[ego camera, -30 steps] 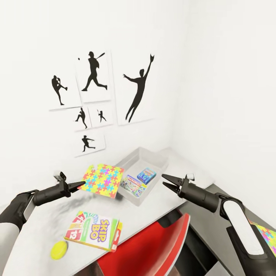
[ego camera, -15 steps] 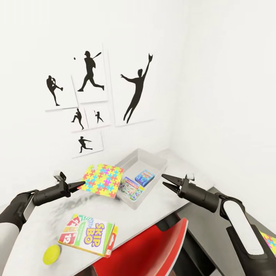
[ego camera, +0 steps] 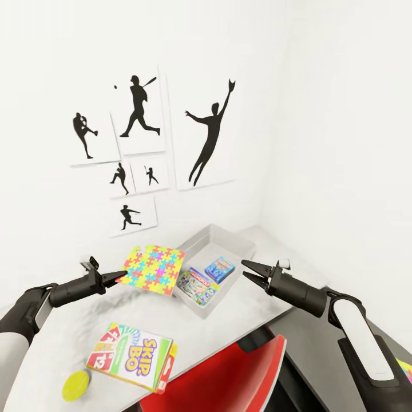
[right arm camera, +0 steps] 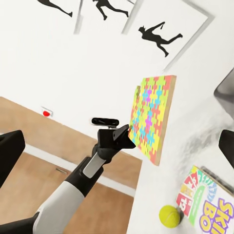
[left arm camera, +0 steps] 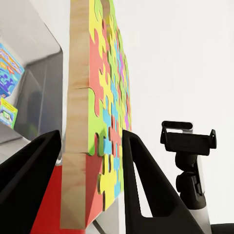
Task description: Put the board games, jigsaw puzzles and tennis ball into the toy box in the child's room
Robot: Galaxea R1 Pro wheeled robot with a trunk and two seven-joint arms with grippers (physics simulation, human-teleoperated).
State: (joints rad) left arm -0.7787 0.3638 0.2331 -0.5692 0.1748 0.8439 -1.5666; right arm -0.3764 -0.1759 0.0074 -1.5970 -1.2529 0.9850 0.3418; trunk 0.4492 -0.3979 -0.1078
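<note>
— Where's the jigsaw puzzle?

— Off the table, clamped by one edge between the left gripper's fingers and held nearly level just beside the toy box. Gripping the rim leaves the slab's free side clear to pass over the low wall, I'd judge.

— And what's in the box?

— Two board games lie flat in it. The Skip-Bo carton and tennis ball sit on the table's near end, not yet packed.

— The other arm?

— The right gripper hovers by the box with fingers spread, holding nothing, likely kept out of the way.
</note>
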